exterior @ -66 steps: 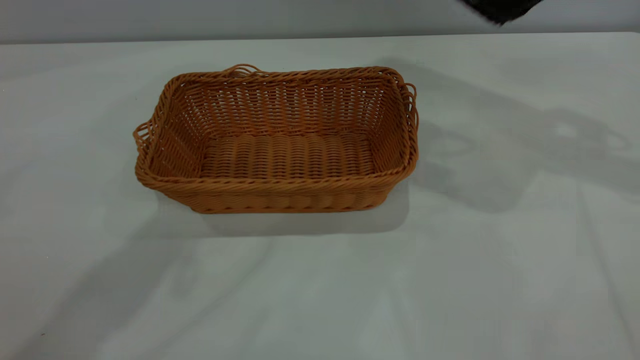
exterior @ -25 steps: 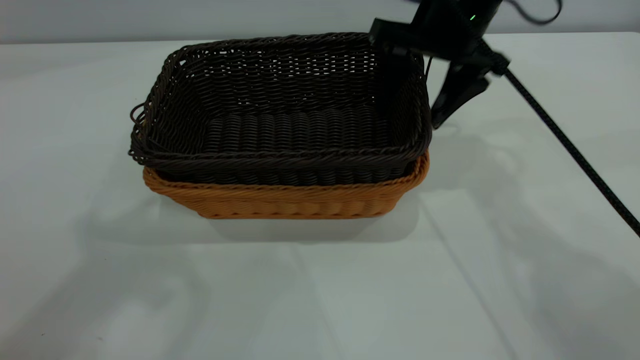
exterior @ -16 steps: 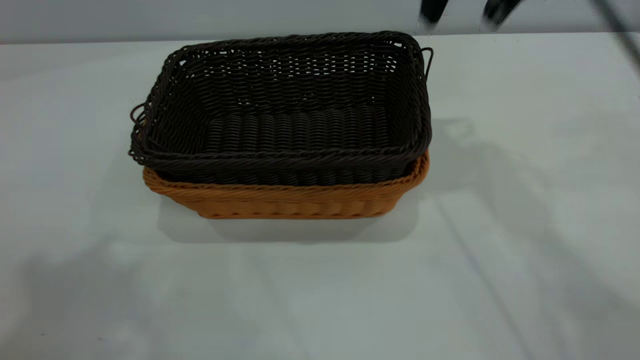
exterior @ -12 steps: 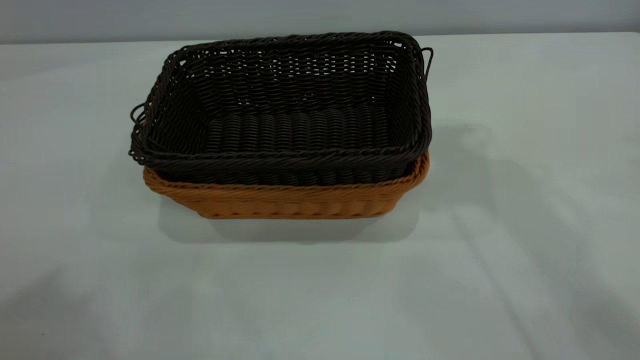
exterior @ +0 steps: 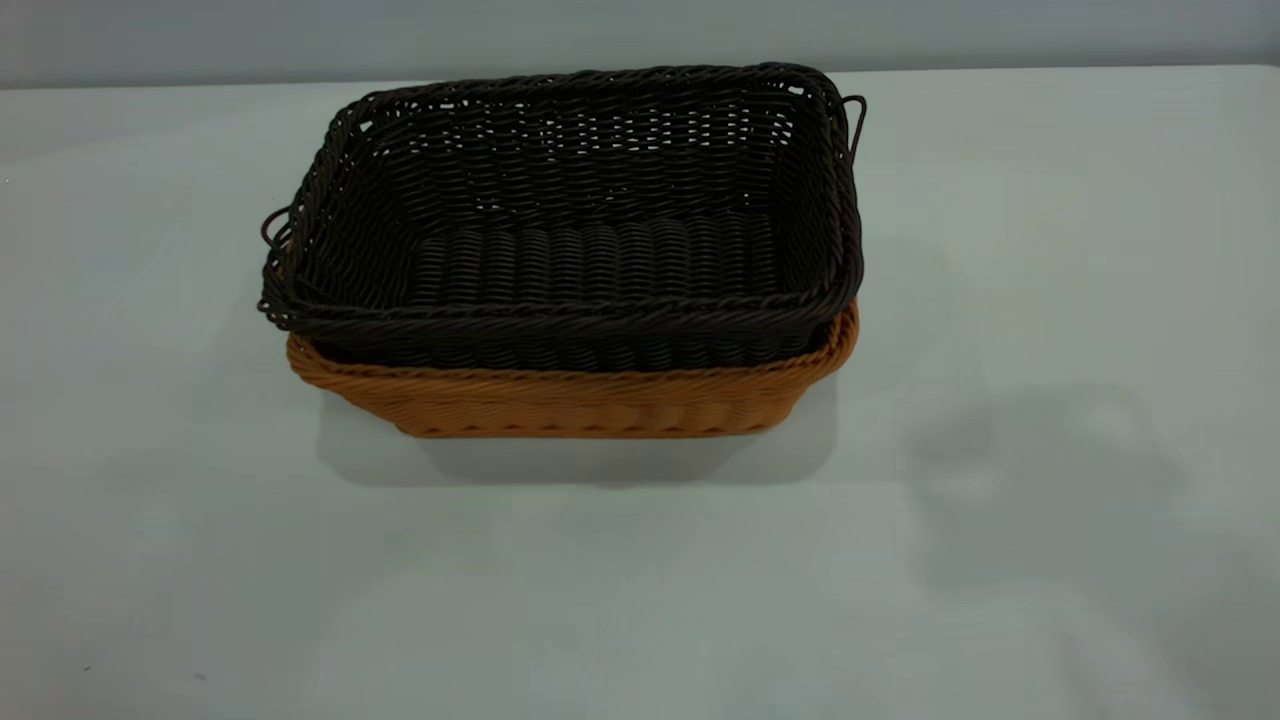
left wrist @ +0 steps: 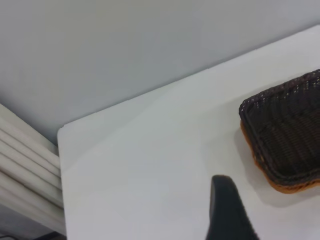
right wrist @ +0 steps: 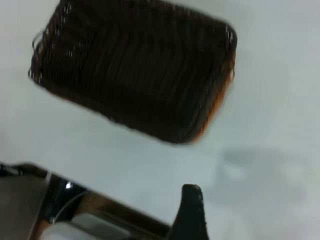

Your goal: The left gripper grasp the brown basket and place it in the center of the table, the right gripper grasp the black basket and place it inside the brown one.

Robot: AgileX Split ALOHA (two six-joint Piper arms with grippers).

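Black basket [exterior: 600, 260] sits nested inside the brown basket [exterior: 590, 400] mid-tabletop [exterior: 1050, 600], both placements apparently done; my jaws are empty, though whether open or closed I cannot tell, and nothing seems left but parking.

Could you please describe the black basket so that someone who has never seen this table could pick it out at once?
On the white table, near its middle, two woven baskets sit stacked as the only things there. The black basket is the upper one, nested inside the brown basket. Its very dark weave sets it apart from the orange-tan basket showing below its rim.
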